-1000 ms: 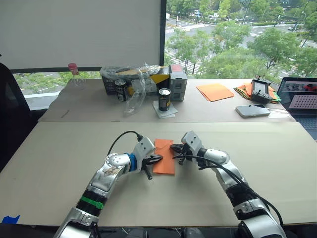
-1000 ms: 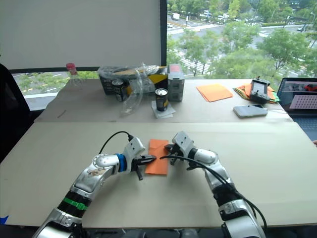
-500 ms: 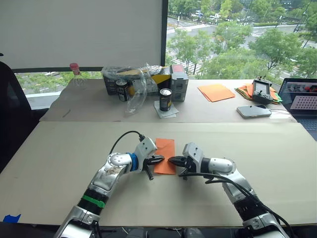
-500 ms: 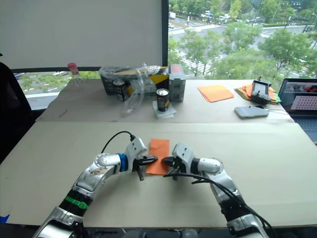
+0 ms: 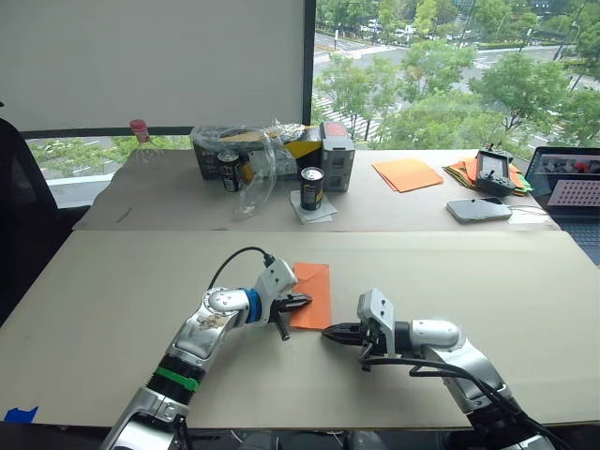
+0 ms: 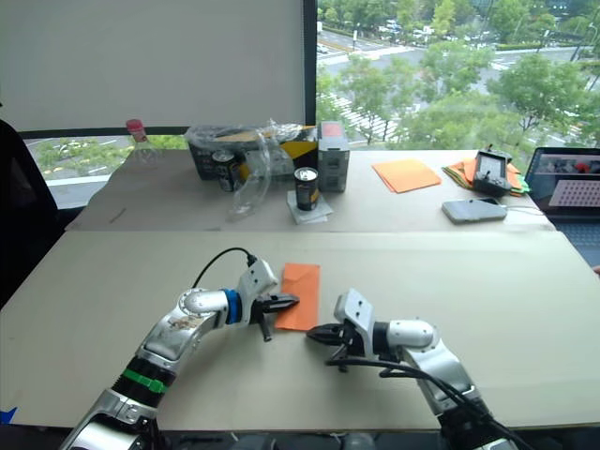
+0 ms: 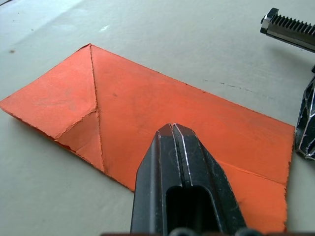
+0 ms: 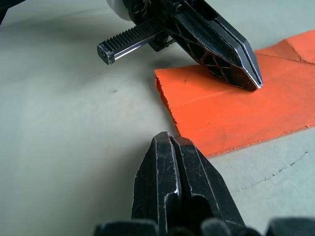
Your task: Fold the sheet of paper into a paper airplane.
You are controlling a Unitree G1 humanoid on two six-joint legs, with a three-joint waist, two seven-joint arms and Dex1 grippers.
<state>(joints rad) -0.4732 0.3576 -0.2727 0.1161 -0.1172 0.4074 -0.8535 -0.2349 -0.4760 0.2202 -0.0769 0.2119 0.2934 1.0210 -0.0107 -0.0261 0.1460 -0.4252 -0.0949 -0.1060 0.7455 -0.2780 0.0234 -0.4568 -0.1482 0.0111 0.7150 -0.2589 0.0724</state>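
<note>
Paper [image 5: 312,295] lies folded into a narrow strip mid-table [image 5: 112,300], corner flaps creased at its far end. Left gripper [image 7: 173,129], clenched empty, pins its middle; right gripper [image 8: 167,136], also clenched empty, sits just off the near end. Keep the pin firm and bring the right gripper back to the far end of the right edge to press the crease again.

Pale beige surface [image 5: 112,291] in the foreground; a second surface [image 5: 169,202] of a darker, greyer colour butts against its far edge. Behind the far surface, a window [image 5: 450,66] looks out on green trees and a road in daylight. A white roller blind [image 5: 150,61] covers the pane left of the dark window frame [image 5: 308,66]. A black chair back [image 5: 23,225] stands at the far surface's left end.
</note>
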